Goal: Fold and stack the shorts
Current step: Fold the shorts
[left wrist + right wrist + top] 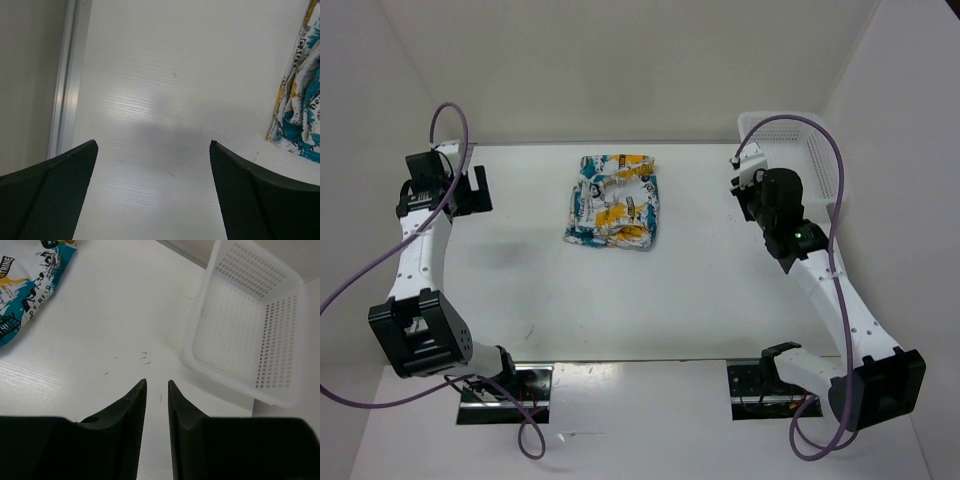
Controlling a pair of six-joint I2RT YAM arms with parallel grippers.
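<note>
The shorts lie bundled at the far middle of the table, apart from both hands. The left hand gapes wide. The right hand, near the white perforated basket, stands slightly apart and empty.

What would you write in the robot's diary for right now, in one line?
shorts bundled, untouched | left gripper open, empty | right gripper slightly parted, empty, near basket

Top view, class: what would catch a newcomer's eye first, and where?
The brightly patterned shorts, bundled in a rough square at the far middle of the table. The white perforated basket in the far right corner. The left gripper and right gripper hover at either side, holding nothing.
</note>
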